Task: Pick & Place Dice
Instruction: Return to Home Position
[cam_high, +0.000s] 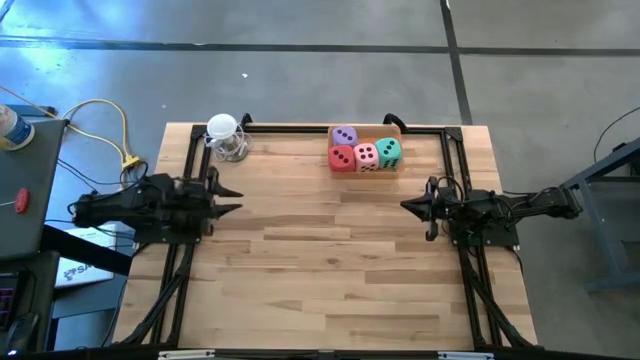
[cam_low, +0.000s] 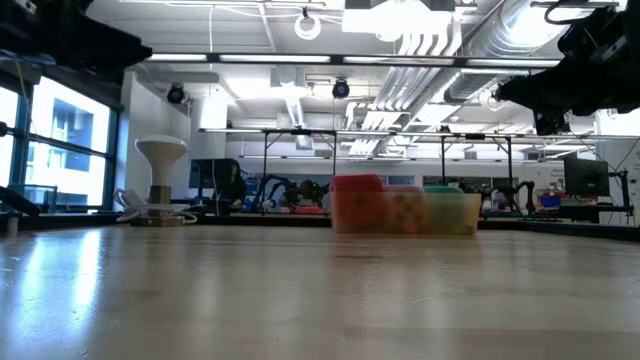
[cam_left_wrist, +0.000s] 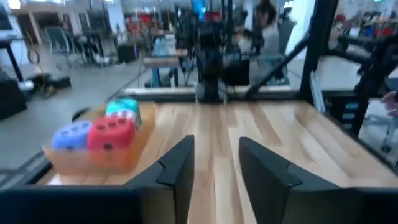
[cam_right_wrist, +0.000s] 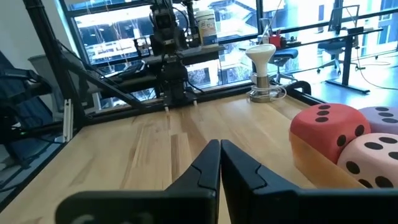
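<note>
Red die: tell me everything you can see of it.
The red die is a large, soft-looking cube with rounded corners, a matte surface and dark pips on every face that shows. It sits flat, one face up, in the shallow orange bin at the table's far edge, at the bin's end nearer the left arm. It is packed against the pink die beside it and the purple die behind it. Nothing else touches it.
</note>
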